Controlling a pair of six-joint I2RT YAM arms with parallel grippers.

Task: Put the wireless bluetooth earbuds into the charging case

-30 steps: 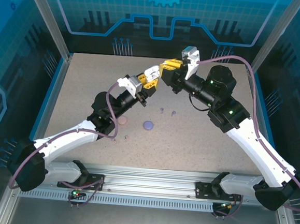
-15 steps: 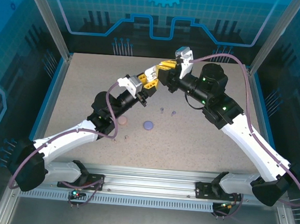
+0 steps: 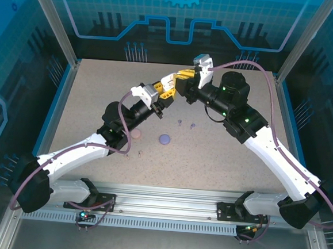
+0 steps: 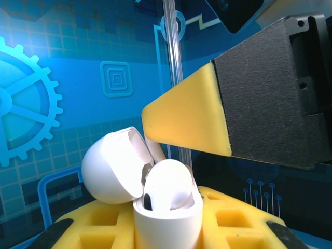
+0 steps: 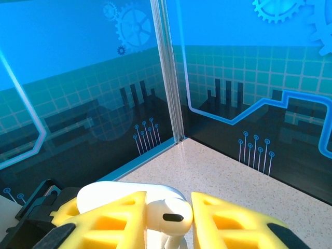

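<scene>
Spanning the enclosure floor, the speckled surface [image 3: 227, 158] carries the loose things. Both arms reach in from its near edge and meet above its far middle. The left arm [image 3: 83, 152] slants up from the near left, and the right arm [image 3: 268, 150] from the near right.

The left tool [image 3: 167, 89] is closed tight on the white case [image 4: 166, 220]. The case stands upright between the tool's yellow fingers [image 4: 233, 223], lifted off the surface. Its lid [image 4: 111, 168] is swung open and leans left in the left wrist view.

The right tool [image 5: 168, 205] faces it from the other side with its jaws narrow. They pinch a white earbud [image 5: 167, 217] by the head, stem pointing down, just above the open case. In the left wrist view one of this tool's yellow fingers hangs over the case mouth.

Down on the surface, nearer the bases, lies the purple case [image 3: 165, 139]. The pink case [image 3: 135, 135] sits to its left and apart from it, just beside the left arm. I cannot tell whether either one is open.

A seated earbud [image 4: 168, 187], also white, rests in the white case with its head up. Two purple earbuds [image 3: 180, 122] lie near each other just beyond the purple case. Two pink earbuds [image 3: 139, 153] lie on the near side of the pink case, close to the left arm.
</scene>
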